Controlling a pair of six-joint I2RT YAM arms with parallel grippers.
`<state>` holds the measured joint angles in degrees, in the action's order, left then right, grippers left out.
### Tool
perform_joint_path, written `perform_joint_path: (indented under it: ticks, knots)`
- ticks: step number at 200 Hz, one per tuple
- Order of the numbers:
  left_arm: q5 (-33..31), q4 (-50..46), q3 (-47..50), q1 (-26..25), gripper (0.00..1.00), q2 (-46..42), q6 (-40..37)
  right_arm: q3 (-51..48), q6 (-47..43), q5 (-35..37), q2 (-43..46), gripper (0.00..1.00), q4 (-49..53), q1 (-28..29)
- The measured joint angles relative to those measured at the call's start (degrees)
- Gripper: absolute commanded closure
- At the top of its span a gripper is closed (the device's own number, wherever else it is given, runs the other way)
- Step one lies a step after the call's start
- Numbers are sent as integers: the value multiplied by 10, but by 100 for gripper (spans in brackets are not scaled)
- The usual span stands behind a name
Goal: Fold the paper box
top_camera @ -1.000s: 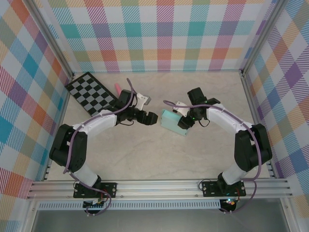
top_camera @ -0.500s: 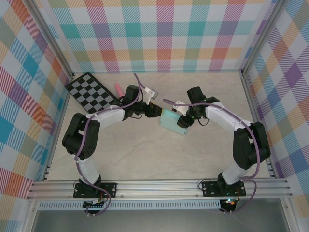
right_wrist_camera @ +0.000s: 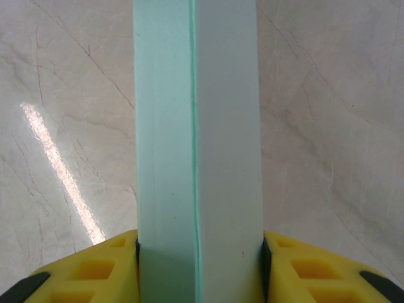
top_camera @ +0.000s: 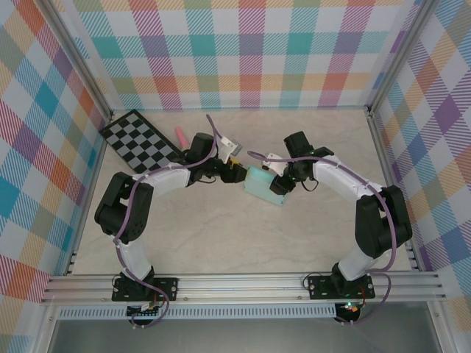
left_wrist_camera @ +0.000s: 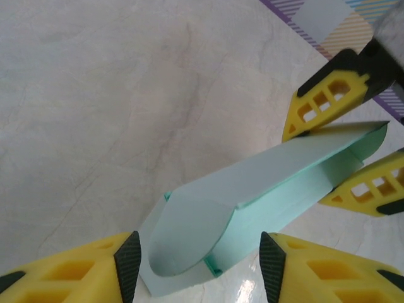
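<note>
From above, the paper box (top_camera: 262,184) sits mid-tabletop (top_camera: 221,243) between the left end effector (top_camera: 237,170) and the right end effector (top_camera: 280,184) (a checkerboard (top_camera: 140,140) lies well apart, far left). In the left wrist view, the left end effector's pads flank the box's rounded flap, partly open, with a gap on one side and gripping nothing. In the right wrist view, the right end effector's pads press both sides of the box, clamping it

Matt paper box (right_wrist_camera: 197,126), glossy marbled tabletop (left_wrist_camera: 95,95)
</note>
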<state>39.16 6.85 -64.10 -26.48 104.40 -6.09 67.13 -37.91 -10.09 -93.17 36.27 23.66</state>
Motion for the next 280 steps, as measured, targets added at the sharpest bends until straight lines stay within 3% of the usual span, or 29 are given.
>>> perform_joint_path:
  ticks: [20, 36, 86, 154, 201, 238, 253, 280]
  knots:
    - [-3, 19, 22, -2, 53, 0, 2, 0, 0, 0, 0, 60, 0, 0]
    - [-9, 30, 25, -8, 61, 0, 4, 0, 0, 1, 0, 61, 0, 0]
    - [-24, 60, 24, -12, 68, 0, 14, 0, 0, 22, 3, 61, -1, 1]
    - [-26, 59, 22, -17, 62, 1, 16, 0, 0, 50, 3, 63, -1, 12]
    - [-43, 57, 19, -32, 68, 2, 17, 1, 0, 59, 3, 63, -1, 12]
    - [-52, 64, 15, -35, 52, 2, 8, 1, -1, 64, 3, 63, 0, 14]
    - [-52, 70, 14, -36, 52, 2, 6, 1, -2, 66, 3, 63, 0, 16]
    - [-51, 78, 13, -36, 64, 2, 6, 1, -3, 67, 3, 63, 0, 16]
